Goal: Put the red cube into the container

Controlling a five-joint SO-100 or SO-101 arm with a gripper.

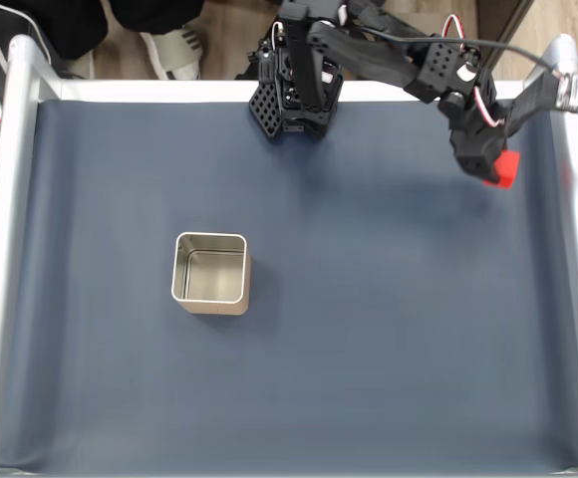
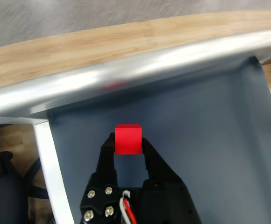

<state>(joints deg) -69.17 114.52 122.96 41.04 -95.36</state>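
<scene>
A dark blue-grey mat (image 1: pixel 369 329) covers the table, framed by a silver metal rail (image 1: pixel 10 199) on the left, far and right sides in the fixed view; the wrist view shows the same rail (image 2: pixel 126 84) curving across the top, with a wooden floor (image 2: pixel 103 44) beyond it. The black arm (image 1: pixel 369 55) reaches from its base at the far edge toward the upper right corner of the mat; the container (image 1: pixel 210 273) stands open and upright left of centre, well apart from the arm. The gripper (image 1: pixel 498 169) sits near the right rail; in the wrist view its fingers (image 2: pixel 108 147) are pinching the red cube (image 2: pixel 128 139) from both sides, one finger against each side face; the cube (image 1: pixel 506 167) is held near the mat's right edge.
</scene>
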